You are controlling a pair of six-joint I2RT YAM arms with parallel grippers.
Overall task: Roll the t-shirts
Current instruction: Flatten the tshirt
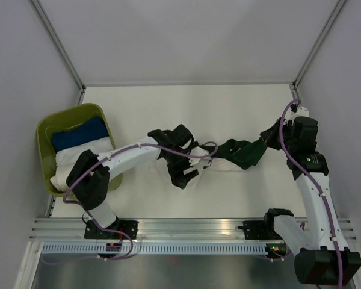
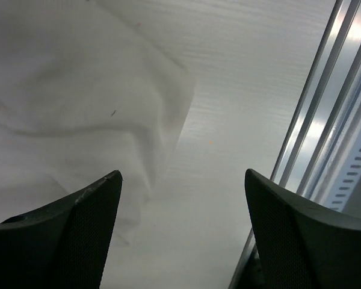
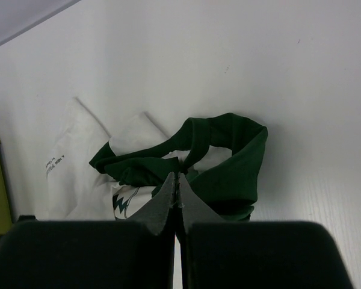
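Dark green cloth, bunched into a loose loop at mid-table: that's the dark green shirt (image 1: 245,154), lying partly on top of the white shirt (image 3: 78,156), both crumpled, neither one rolled. Over the white shirt's near edge hangs the left gripper (image 2: 182,174), jaws spread wide with nothing between them, one finger above the fabric and the other above the bare table (image 1: 228,108). Across the way the right gripper (image 3: 178,177) is pressed fully closed, tips right at the green shirt's right end. A fold is nipped in there. Off to the left sits a green bin (image 1: 45,129) with blue and white cloth inside. Now, these shirts look light, limp and floppy. They'll likely sag, stretch and slide on that smooth table rather than hold any shape. Best bet, I'd say: pinch a hem or a shoulder corner, one at each side, pull the shirt flat, then roll from a straight edge.
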